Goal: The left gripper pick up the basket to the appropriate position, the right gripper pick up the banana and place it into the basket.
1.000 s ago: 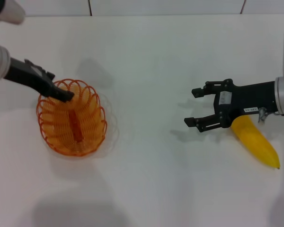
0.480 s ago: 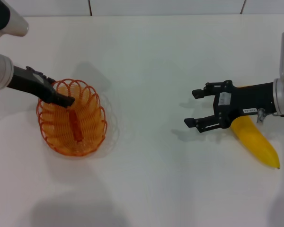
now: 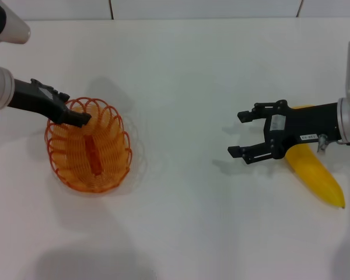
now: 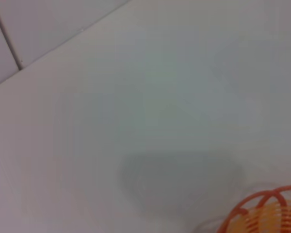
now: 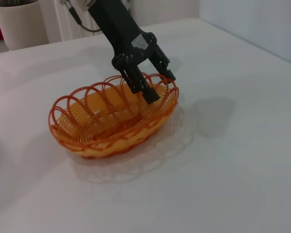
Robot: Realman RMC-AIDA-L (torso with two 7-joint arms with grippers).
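From my station, banana (image 3: 316, 176) upper end sits hidden under the right gripper (image 3: 240, 133) arm, left wrist view cuts the basket (image 4: 266, 213) to a blurred rim sliver at the frame corner.

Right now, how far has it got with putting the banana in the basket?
Nothing looks finished yet. The left gripper is at the far rim of the basket, which appears to sit on the table, one finger inside the loops and one outside. The right gripper hangs open beside the banana, not holding it. Grasping the banana and dropping it in remain.
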